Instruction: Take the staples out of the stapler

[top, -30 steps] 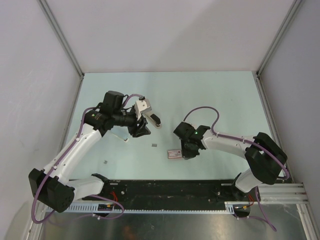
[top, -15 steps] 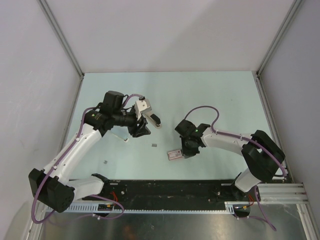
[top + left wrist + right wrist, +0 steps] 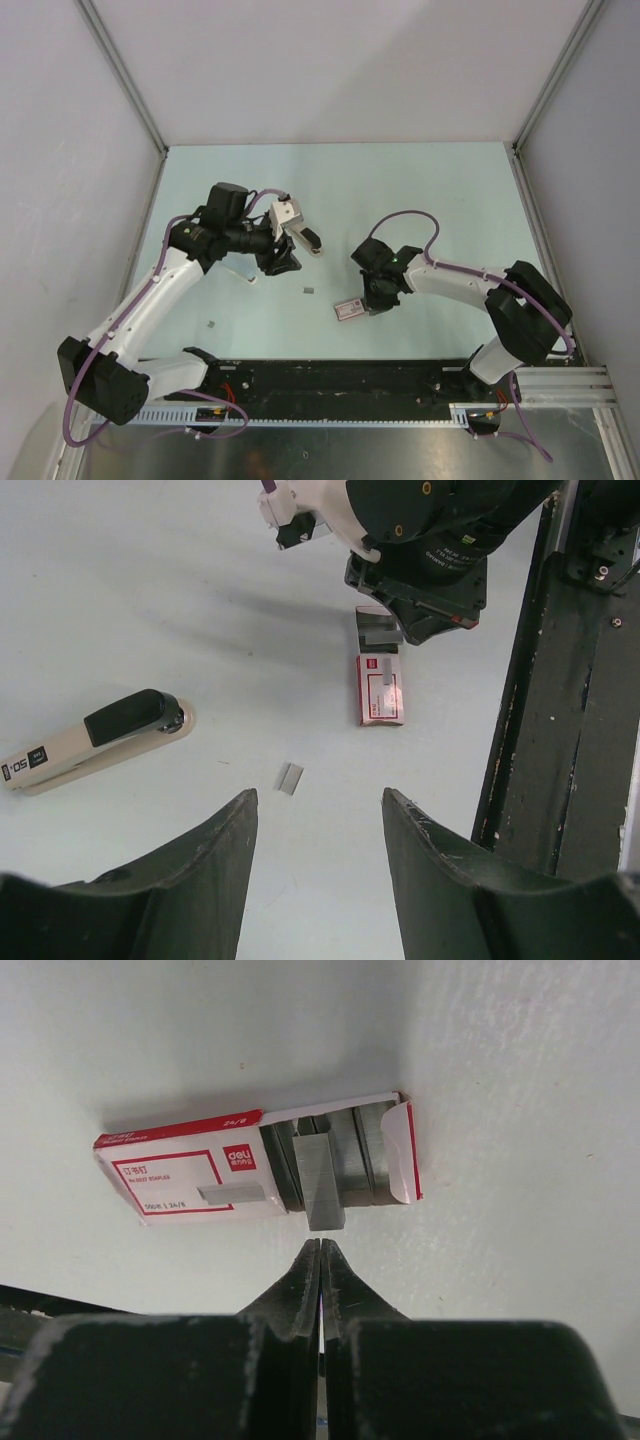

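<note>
The stapler (image 3: 295,224), cream with a black end, lies on the table beyond my left gripper (image 3: 283,262); it shows at the left of the left wrist view (image 3: 95,738). My left gripper (image 3: 318,810) is open and empty above the table. A short loose strip of staples (image 3: 290,777) lies just ahead of it, also visible from above (image 3: 310,291). My right gripper (image 3: 320,1243) is shut with nothing between its jaws. Its tips sit just short of a grey staple strip (image 3: 322,1182) that juts from the open red and white box (image 3: 185,1175).
The staple box (image 3: 348,308) lies near the table's front, beside my right gripper (image 3: 376,300). Another tiny grey bit (image 3: 211,324) lies at the front left. The black base rail (image 3: 330,380) runs along the near edge. Grey walls enclose the table.
My right wrist has shifted slightly by the box. The left arm and the stapler have not moved.
</note>
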`<state>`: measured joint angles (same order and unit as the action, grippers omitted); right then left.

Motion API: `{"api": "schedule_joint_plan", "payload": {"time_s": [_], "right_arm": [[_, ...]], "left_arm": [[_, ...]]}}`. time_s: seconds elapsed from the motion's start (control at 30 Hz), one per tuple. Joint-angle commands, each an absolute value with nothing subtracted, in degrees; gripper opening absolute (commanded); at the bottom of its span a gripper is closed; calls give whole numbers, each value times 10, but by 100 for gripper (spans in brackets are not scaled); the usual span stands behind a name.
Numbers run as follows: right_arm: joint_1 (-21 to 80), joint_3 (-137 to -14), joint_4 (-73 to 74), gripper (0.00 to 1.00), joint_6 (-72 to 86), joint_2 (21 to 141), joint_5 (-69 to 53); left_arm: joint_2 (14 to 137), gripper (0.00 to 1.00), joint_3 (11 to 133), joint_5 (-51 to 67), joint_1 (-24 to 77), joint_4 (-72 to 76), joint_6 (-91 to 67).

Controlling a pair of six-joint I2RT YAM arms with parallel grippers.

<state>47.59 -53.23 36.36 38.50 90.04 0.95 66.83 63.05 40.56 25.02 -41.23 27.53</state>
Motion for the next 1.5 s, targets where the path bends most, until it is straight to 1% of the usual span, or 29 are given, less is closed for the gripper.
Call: {"api": "schedule_joint_plan", "payload": {"time_s": [0.0,0.23,0.6,0.97,1.47], "right_arm": [[471,-560,380,0,373,868,7],[468,-572,402,0,366,857,7],[479,-566,424,0,354,876,13],[473,-564,396,0,343,915,7],[459,-565,371,0,336,931,-18]], "left_arm": [[657,58,628,414,254,-409,288],[653,58,627,412,254,-410,289],[650,58,626,410,254,-411,291],[648,58,627,405,253,-412,294],[647,58,626,405,253,-414,297]]}}
